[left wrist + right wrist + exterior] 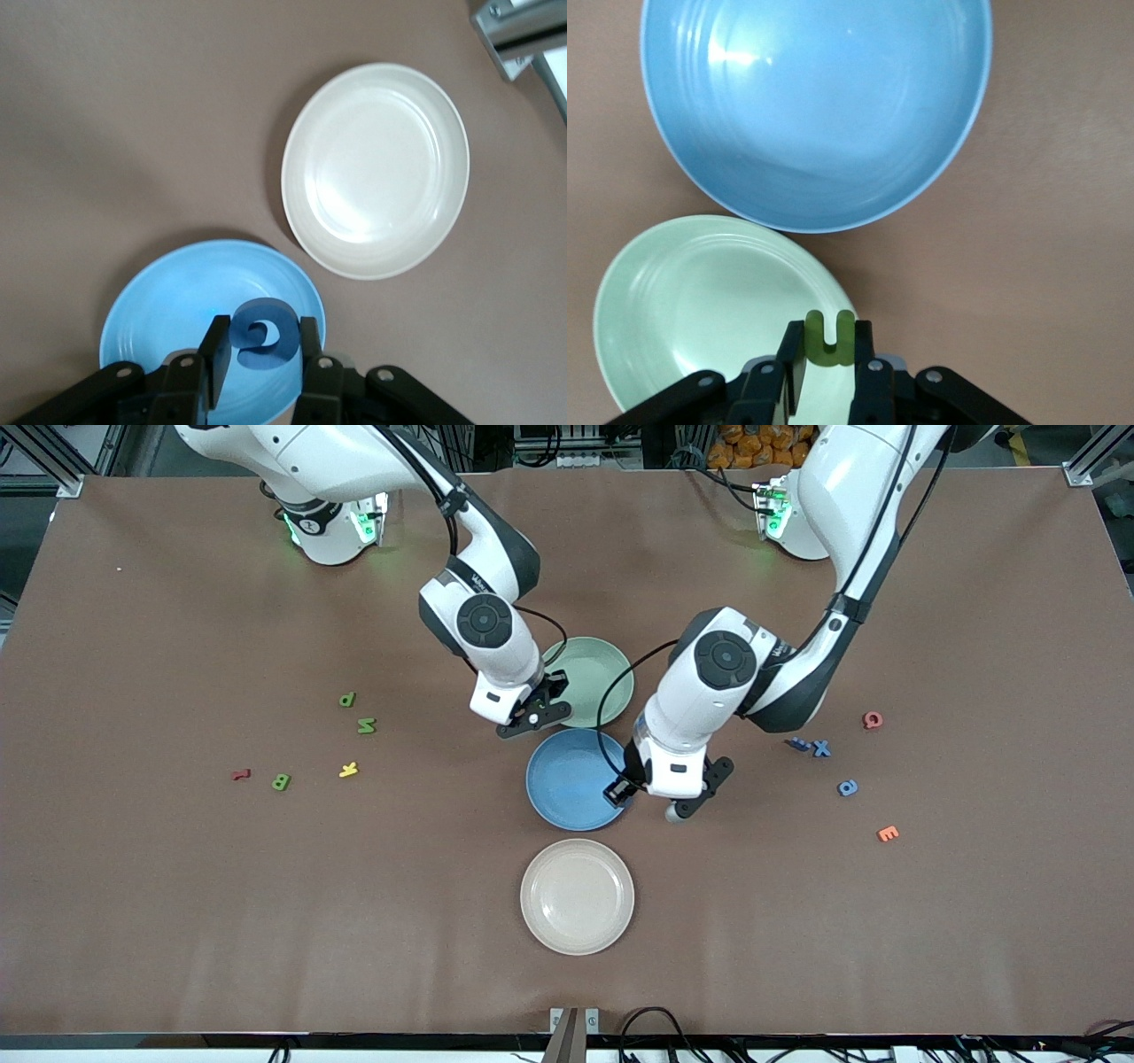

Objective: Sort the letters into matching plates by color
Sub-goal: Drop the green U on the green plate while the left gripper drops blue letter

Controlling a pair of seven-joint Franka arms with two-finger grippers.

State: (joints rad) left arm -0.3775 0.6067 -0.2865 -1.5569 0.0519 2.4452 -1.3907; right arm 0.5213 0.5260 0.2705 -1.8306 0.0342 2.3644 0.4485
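We have both arms loaded and poised over their targets, so the sorting is just getting under way. Our left gripper [259, 352] is clamped on a blue letter [262, 343] and hangs over the edge of the blue plate [567, 793], at the side toward the left arm's end of the table. Our right gripper [829, 359] is clamped on a green letter [830, 337] and hangs over the rim of the green plate [602, 669]. As far as we can see, all three plates are still bare, the cream plate [577, 896] included, so nothing has been delivered yet. Left to do after these two drops, we judge: toward the right arm's end of the table lie three green letters [367, 725], a yellow letter [348, 770] and a dark red letter [241, 775]; toward the left arm's end lie the remaining blue letters [848, 787], a red letter [873, 720] and an orange letter [888, 833]. We reckon the red, yellow and orange ones belong in the cream plate.
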